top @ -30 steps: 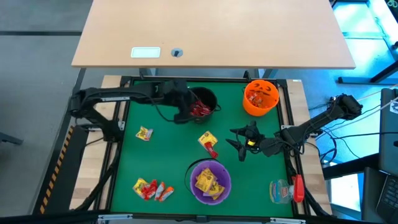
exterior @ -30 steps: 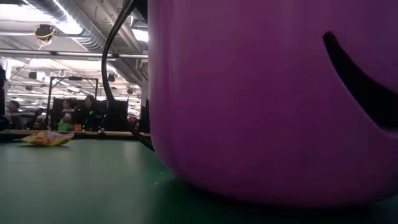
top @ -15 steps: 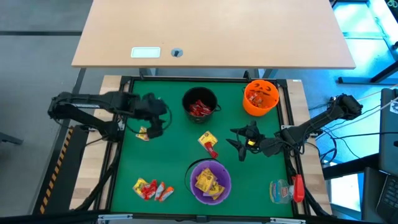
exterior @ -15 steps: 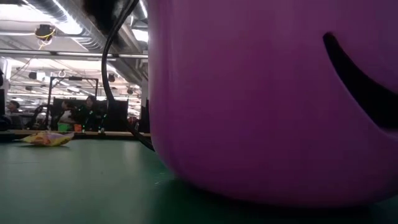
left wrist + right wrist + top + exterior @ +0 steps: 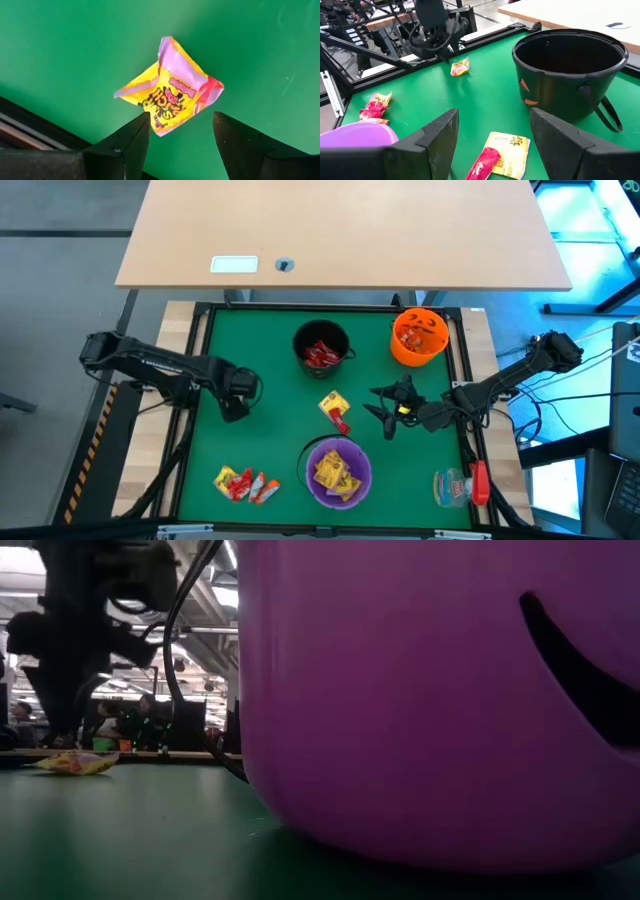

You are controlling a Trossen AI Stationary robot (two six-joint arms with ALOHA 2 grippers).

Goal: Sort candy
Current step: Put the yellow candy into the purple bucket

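Note:
A small yellow candy (image 5: pixel 170 97) lies flat on the green mat near the table's left edge. My left gripper (image 5: pixel 181 120) points down at it, open, a fingertip on either side and a little above it; in the high view my left gripper (image 5: pixel 235 400) hides this sweet. The right wrist view shows the candy (image 5: pixel 460 66) just under my left gripper (image 5: pixel 441 50). My right gripper (image 5: pixel 385 412) hovers open right of centre, near a yellow and a red candy (image 5: pixel 335 410). More candy (image 5: pixel 243 483) lies at the near left.
A black bowl (image 5: pixel 322 348) with red candy and an orange bowl (image 5: pixel 419 335) stand at the far side. A purple bowl (image 5: pixel 338 470) with yellow candy stands at the near edge and fills the low view. A clear plastic item with a red part (image 5: pixel 460 485) lies near right.
My left gripper has left the black bowl, gone toward the table's left and near edges and sunk, tipping until it points straight down over the lone yellow candy. It has stayed open. My right arm has kept still.

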